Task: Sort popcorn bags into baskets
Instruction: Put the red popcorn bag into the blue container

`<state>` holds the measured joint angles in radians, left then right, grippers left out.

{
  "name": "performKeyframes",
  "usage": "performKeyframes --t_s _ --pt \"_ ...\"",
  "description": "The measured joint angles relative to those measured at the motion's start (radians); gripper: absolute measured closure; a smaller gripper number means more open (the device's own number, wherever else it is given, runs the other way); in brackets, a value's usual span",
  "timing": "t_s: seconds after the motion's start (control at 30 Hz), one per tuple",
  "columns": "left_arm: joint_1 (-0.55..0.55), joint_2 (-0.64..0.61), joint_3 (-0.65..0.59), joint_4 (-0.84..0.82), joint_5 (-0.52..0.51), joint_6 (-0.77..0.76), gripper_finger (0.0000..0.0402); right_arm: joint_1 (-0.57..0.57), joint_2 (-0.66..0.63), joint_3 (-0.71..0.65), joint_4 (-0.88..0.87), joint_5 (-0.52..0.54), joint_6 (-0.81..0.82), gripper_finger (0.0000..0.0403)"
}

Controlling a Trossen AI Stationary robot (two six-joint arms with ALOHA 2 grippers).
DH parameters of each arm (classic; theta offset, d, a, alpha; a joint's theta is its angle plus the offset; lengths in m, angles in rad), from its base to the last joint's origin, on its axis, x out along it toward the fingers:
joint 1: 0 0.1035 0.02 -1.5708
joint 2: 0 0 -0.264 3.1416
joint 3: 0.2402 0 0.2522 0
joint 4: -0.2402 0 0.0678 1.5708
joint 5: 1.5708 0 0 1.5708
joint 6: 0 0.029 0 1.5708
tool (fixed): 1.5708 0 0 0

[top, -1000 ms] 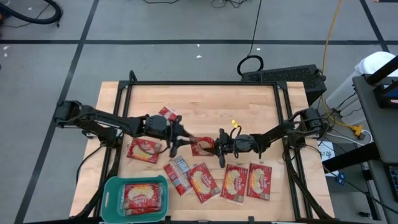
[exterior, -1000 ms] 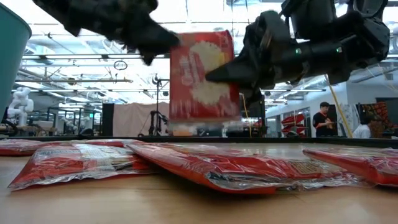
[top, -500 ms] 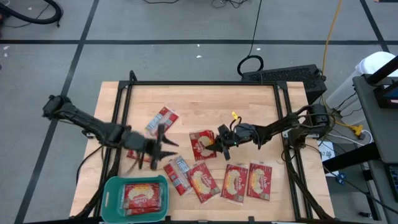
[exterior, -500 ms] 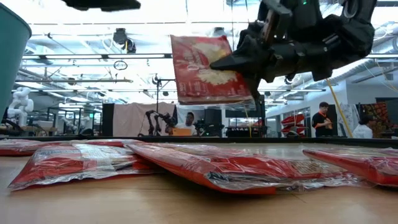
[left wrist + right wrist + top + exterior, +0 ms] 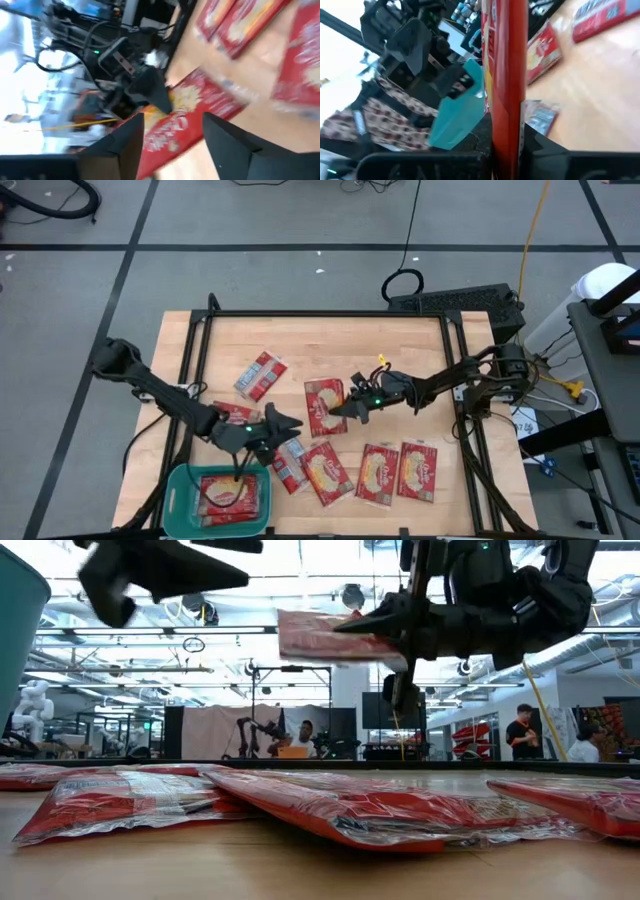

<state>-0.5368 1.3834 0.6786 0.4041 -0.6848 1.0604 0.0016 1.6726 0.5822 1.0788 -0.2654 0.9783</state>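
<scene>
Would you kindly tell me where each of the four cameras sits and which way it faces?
High view: overhead, straight down on the table, both arms, the basket.
Low view: at tabletop height, level across packets into the room; both arms enter from above.
Left wrist view: on the left arm, past the open left tool.
Right wrist view: on the right arm, along the held popcorn bag.
Shared: all four show that bag in the right tool.

A black keyboard (image 5: 455, 302) lies beyond the wooden table's (image 5: 330, 345) far right corner, a yellow cable (image 5: 531, 230) nearby.
</scene>
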Motion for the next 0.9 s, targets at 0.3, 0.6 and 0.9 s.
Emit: performKeyframes --t_s 0.3,0.6,0.9 --pt "0.037 0.062 0.001 0.044 -0.006 0.206 0.0154 0.040 0.000 0.045 0.027 0.000 0.081 0.0380" --pt "0.043 0.072 0.001 0.078 0.011 0.389 0.0252 0.055 0.000 0.064 0.001 -0.005 0.129 0.0380" --pt "0.045 0.072 0.001 0.071 0.017 0.407 0.0364 0.084 0.000 0.064 0.002 0.005 0.129 0.0380"
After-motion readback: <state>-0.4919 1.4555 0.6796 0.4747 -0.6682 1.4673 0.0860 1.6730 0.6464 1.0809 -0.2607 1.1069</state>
